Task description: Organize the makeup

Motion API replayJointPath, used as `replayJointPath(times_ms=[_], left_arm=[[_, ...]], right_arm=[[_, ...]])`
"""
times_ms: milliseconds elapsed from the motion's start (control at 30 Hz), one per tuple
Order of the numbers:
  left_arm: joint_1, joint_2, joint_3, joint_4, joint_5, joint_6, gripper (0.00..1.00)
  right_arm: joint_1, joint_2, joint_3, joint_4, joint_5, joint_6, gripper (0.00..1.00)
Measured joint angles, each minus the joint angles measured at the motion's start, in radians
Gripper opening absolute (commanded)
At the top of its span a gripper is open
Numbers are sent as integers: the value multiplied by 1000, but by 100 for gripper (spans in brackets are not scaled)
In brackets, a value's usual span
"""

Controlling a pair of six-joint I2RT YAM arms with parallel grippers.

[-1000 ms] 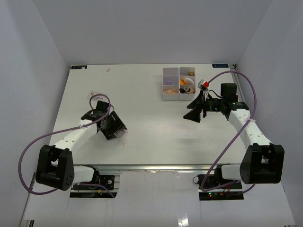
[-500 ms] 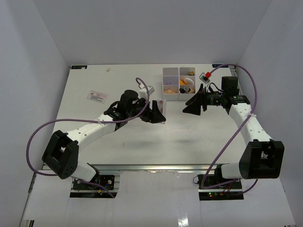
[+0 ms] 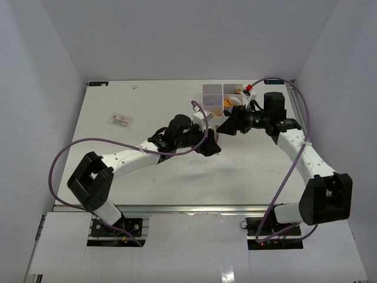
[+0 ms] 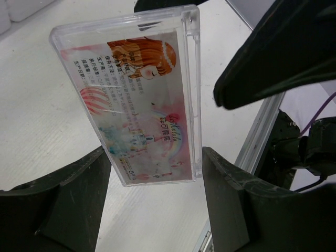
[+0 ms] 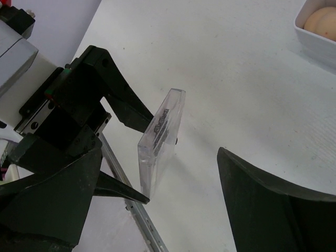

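My left gripper (image 3: 209, 143) is shut on a clear flat case (image 4: 142, 89) with a pink cartoon label, held on edge above the table. One of its fingers (image 5: 126, 107) presses each side of the case (image 5: 160, 139). My right gripper (image 3: 230, 125) faces it, open wide. The case stands between the right fingers without touching them, and one right finger (image 4: 283, 52) looms beside it. The makeup lies in the white compartment box (image 3: 211, 97) behind the grippers. A tan sponge (image 5: 320, 21) shows in a compartment there; the other pieces are too small to tell apart.
A small printed card (image 3: 121, 120) lies flat at the left of the white table (image 3: 147, 106). The metal rail at the table's front edge (image 5: 142, 226) runs well in front of the case. Purple cables loop over both arms.
The left arm has swung from the table's left to right of centre, carrying the case. The right gripper has moved back and left to meet it, its jaws spreading slightly wider.
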Motion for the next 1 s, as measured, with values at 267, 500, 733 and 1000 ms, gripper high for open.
replayJointPath(times_ms=[267, 500, 733, 1000], left_arm=[[-11, 41, 66, -7, -51, 15, 2], [-35, 61, 86, -12, -76, 18, 12], [-44, 71, 91, -16, -122, 24, 37], [-50, 71, 93, -16, -168, 26, 77]], right_arm=[[33, 0, -1, 21, 117, 37, 63], [62, 21, -1, 39, 161, 34, 35], [69, 34, -1, 40, 176, 40, 17], [70, 35, -1, 47, 174, 12, 13]])
